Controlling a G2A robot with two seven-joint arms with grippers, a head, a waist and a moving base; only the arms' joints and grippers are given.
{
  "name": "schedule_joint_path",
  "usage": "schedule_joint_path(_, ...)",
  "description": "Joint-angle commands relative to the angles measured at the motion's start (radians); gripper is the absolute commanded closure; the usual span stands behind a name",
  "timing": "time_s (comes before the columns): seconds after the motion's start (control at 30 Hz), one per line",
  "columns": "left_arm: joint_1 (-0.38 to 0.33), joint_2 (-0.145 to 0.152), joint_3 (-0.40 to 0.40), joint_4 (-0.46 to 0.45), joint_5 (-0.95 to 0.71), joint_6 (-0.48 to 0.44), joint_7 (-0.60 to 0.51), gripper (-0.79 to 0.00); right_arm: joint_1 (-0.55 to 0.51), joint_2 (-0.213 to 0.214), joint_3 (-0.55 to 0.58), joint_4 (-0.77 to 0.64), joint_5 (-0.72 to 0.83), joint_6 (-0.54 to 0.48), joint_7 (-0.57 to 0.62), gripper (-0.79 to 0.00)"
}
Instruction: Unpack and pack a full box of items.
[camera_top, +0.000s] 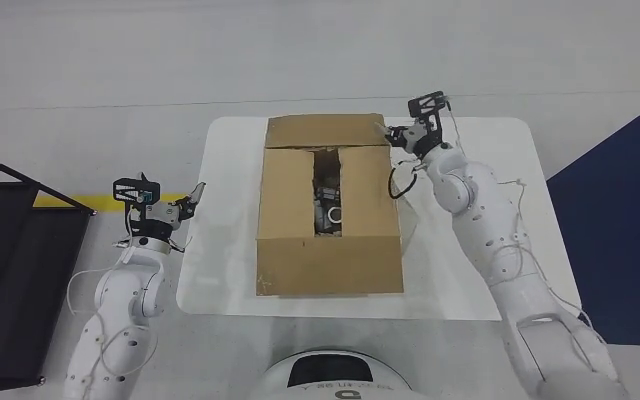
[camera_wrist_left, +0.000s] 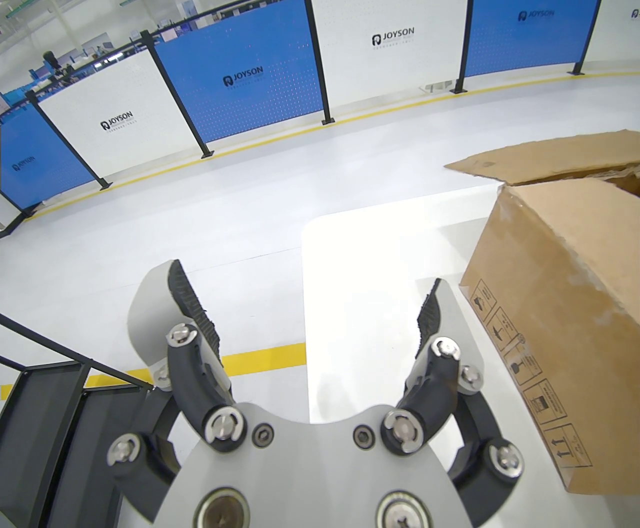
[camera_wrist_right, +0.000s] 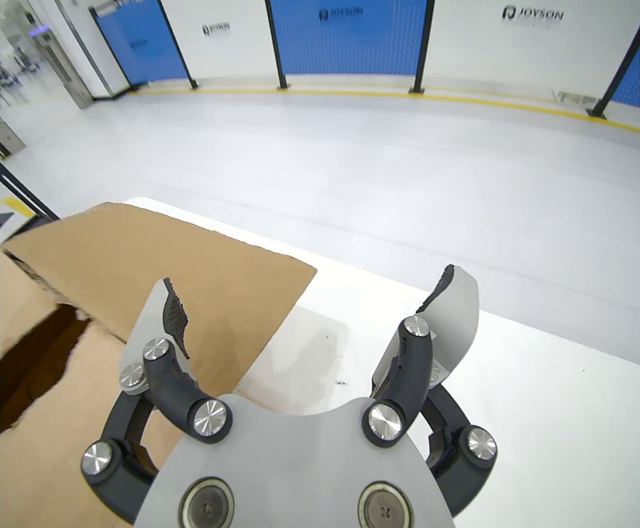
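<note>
- Left pincer: released, jaws spread wide with nothing between them; it hangs at the left edge of the table.
- Box: cardboard, standing on the table to the right of the left pincer, apart from it, with a strip of bare tabletop between the two.
- Right pincer: released likewise and gripping nothing, at the box's far right corner.
- Far flap: folded outward, lying beneath and to the left of the right pincer; its right edge runs between the two fingers, so that the left finger stands over cardboard and the other over the table (whether either touches cannot be told).
- Side flaps: folded down over the top, nearer the robot than the right pincer, leaving a narrow slot between them.
- Items: dark and pale things seen through that slot, too small to tell apart.
</note>
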Motion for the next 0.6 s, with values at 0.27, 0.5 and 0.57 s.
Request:
schedule_joint_path(0.27, -0.003, 0.001, -0.001, -0.008, 0.020, -0.003, 0.006, -0.785, -0.406, 0.069, 0.282, -0.358, 0.030, -0.254, -0.046, -0.785)
schedule_joint_path(0.5, -0.075, 0.015, 0.119, -0.173, 0.487, -0.114, -0.033, -0.785, -0.483, 0.078, 0.300, -0.335, -0.027, -0.254, -0.004, -0.785)
schedule_joint_path(0.57, -0.125, 0.011, 0.196, -0.184, 0.515, -0.187, -0.070, -0.785, -0.486, 0.077, 0.292, -0.318, -0.043, -0.243, -0.007, -0.785)
